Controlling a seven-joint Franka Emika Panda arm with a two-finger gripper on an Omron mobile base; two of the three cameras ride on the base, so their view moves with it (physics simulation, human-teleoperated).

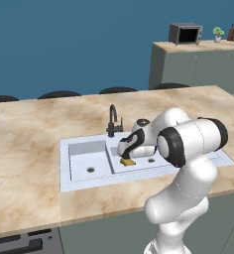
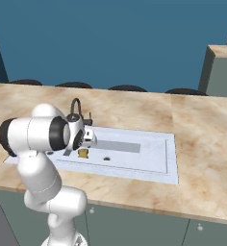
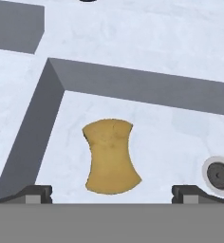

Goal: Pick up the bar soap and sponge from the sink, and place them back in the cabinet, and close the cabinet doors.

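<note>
You are hovering the gripper (image 3: 111,192) over the sponge (image 3: 110,156), lying in the sink's (image 1: 84,149) longer basin; jaws are standing spread, grasping nothing. No soap is left in the sink; sponge pickup, its placing and door-closing are remaining.

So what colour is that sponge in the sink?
Mustard yellow, mottled with darker brownish patches. The sponge shows best in the hand view.
</note>
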